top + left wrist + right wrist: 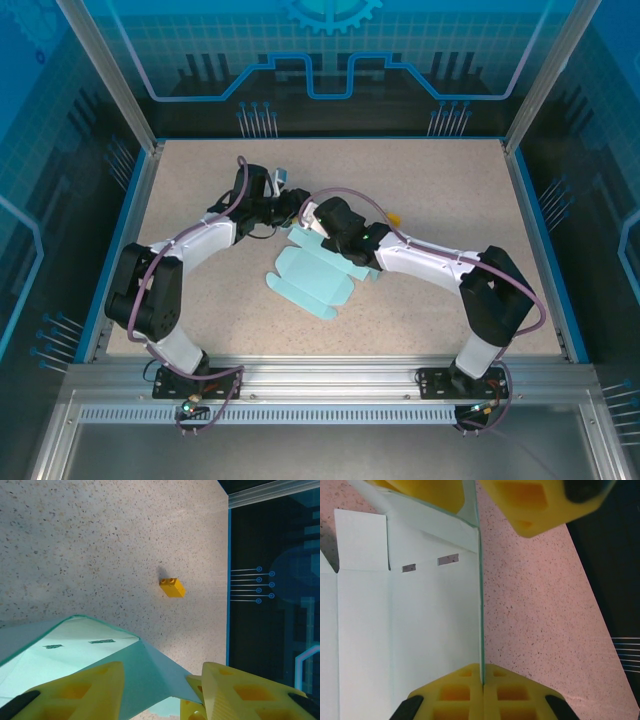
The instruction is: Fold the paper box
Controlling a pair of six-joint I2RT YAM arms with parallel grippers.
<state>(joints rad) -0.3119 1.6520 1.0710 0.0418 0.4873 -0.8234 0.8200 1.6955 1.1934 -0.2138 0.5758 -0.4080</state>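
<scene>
Closed tight, the jaws of my right gripper (482, 674) pinch the raised edge of the pale light-blue thin-card paper box (305, 275), a die-cut sheet with flaps and two small slots. My left gripper (162, 674) has its jaws apart, straddling the same lifted flap. One yellow finger (85, 685) seems to touch the card, though I cannot be sure from this angle. The rest of the sheet hangs at a slope near the middle of the speckled beige table (450, 180), between my two arms. Apart from the card, beside my right arm, a small orange-yellow plastic block (172, 587) rests on the tabletop.
</scene>
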